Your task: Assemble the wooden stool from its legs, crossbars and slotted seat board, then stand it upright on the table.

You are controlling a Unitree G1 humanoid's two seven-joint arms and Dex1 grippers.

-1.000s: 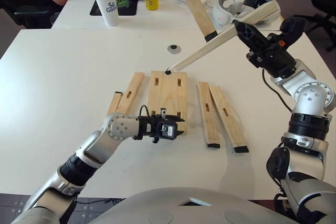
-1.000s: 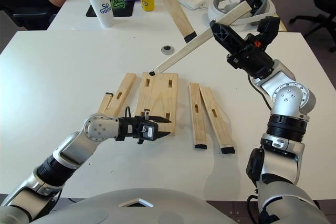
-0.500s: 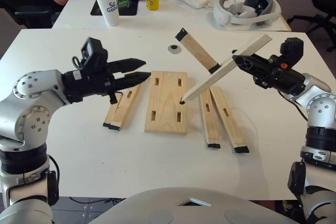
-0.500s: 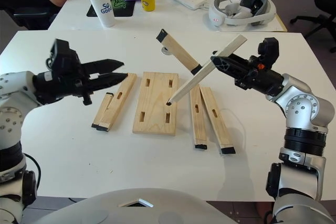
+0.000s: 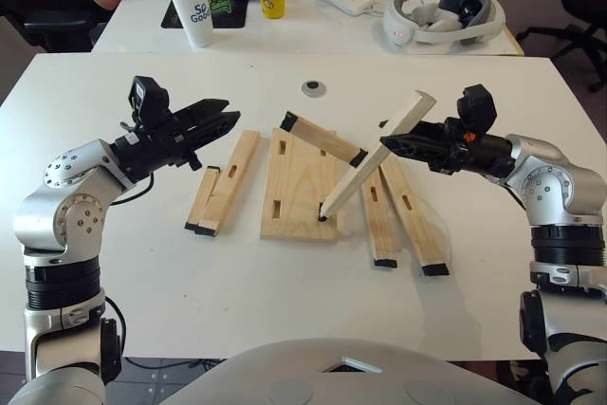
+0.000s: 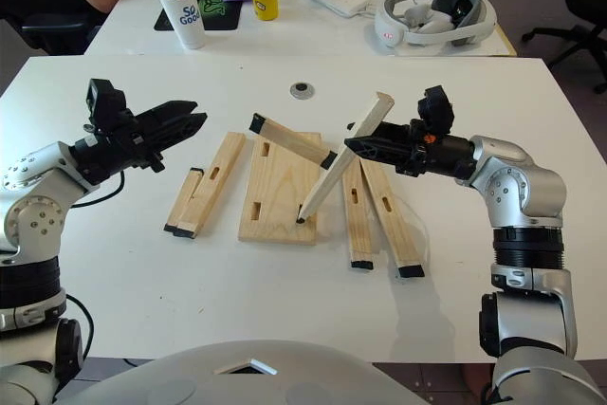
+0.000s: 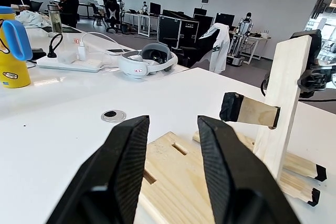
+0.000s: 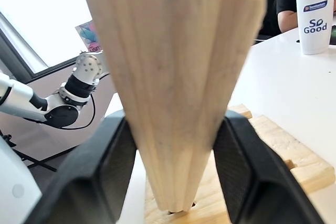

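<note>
Head view: we note the right claw [image 5: 387, 142] clamped on a tilted leg [image 5: 360, 173]. The leg's lower tip is at a slot of the seat board [image 5: 302, 192], which lies flat on the desk [image 5: 142, 272].

Left wrist view: the left claw [image 7: 172, 124] gapes, empty.

Right wrist view: fingers [image 8: 105, 182] pinch the leg. In our judgement, a skewed tip may jam or shove the unrestrained board.

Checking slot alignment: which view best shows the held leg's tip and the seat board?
Left eye view: whole leg, from right gripper to tip at the seat board. Right eye matches. Right wrist looks down its length; left wrist sees it side-on.
</note>
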